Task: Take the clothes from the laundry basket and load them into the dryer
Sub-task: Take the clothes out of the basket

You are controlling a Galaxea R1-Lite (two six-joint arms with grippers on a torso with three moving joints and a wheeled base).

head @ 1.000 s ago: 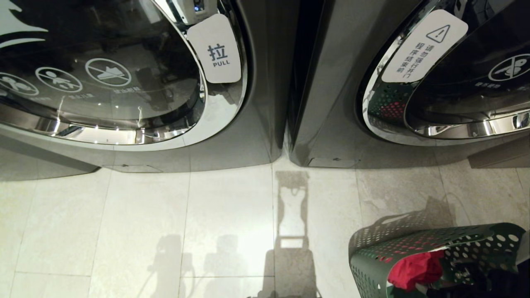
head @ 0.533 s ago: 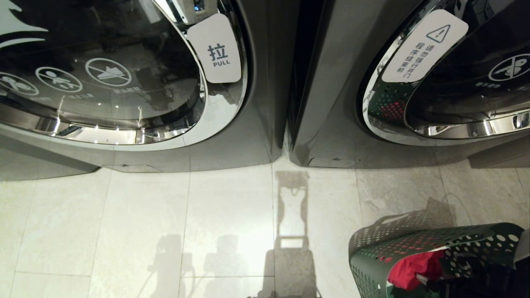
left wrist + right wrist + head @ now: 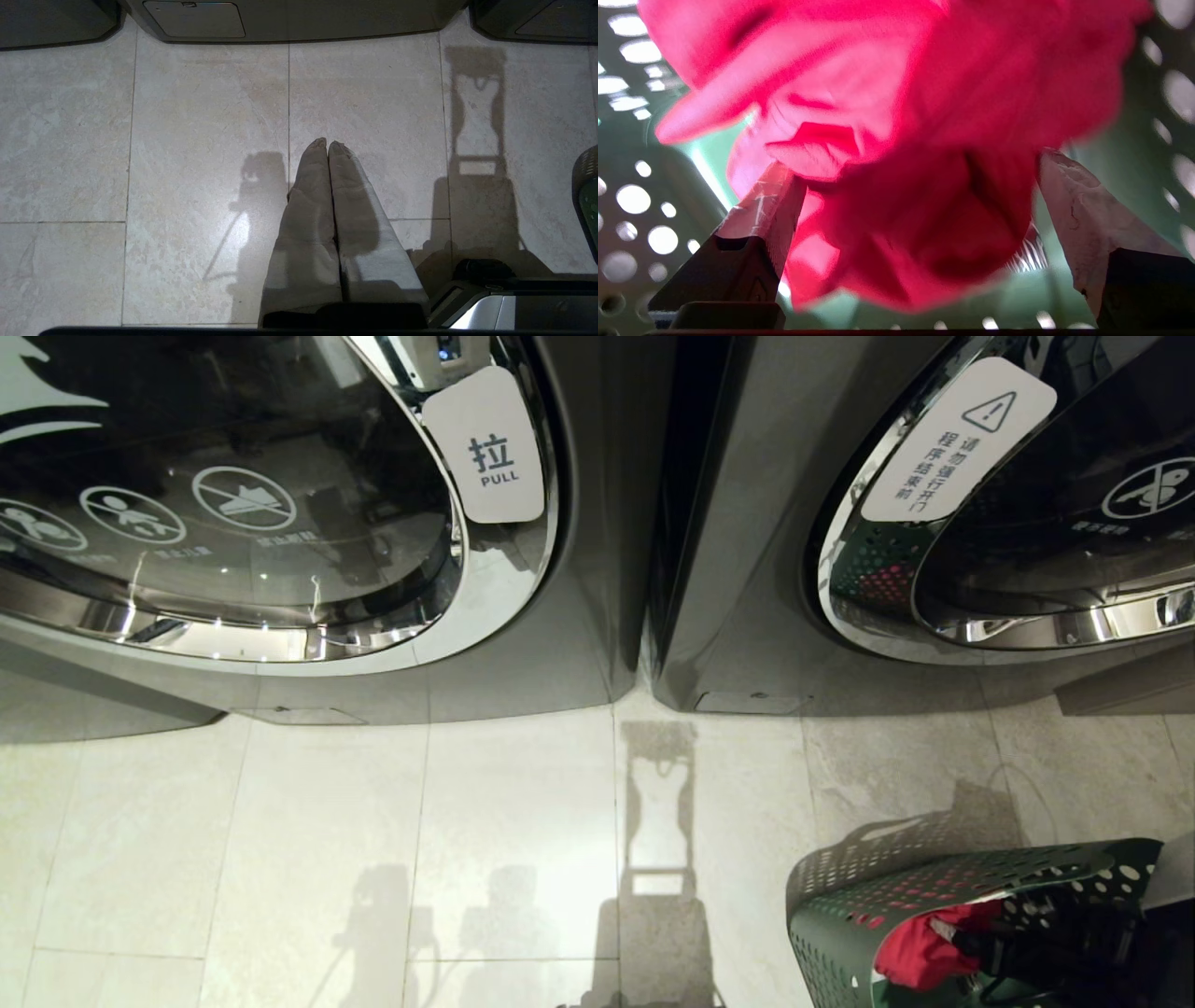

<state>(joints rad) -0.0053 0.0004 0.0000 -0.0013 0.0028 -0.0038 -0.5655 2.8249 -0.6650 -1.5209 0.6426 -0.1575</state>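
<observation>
Reaching into the laundry basket (image 3: 845, 915) at the floor's (image 3: 467, 821) near right corner: right gripper (image 3: 915, 186), fingers (image 3: 770, 196) spread wide to either side of the clothes (image 3: 896, 116), poised to close on the red bundle. Parked over bare tile: left gripper (image 3: 327, 145), fingers pressed together. Behind: 2 machines, doors shut, 1 labelled "PULL" (image 3: 490, 453).
</observation>
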